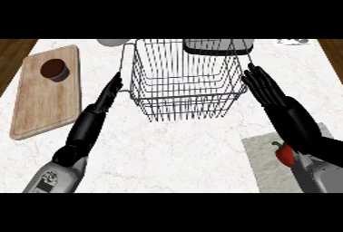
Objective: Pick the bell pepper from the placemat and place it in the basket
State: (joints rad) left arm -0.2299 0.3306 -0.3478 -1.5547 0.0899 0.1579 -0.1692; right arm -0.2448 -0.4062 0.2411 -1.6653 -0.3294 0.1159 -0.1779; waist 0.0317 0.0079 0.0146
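Flanking the basket (pixel 188 86), both hands open; cutting board (pixel 46 93) left.

The basket (pixel 188 81) stood between the left hand (pixel 100 106) and the right hand (pixel 281 108), a cutting board (pixel 43 95) carrying a small cup (pixel 53 69) lay left of the left hand, and the bell pepper (pixel 284 153) lay on the placemat (pixel 268 163) beneath the right hand.

Single head view, looking steeply down

It faces the white marble counter (pixel 188 145) from above and close by, with the wire metal basket (pixel 188 81) at upper centre and forearms entering from the lower edge.
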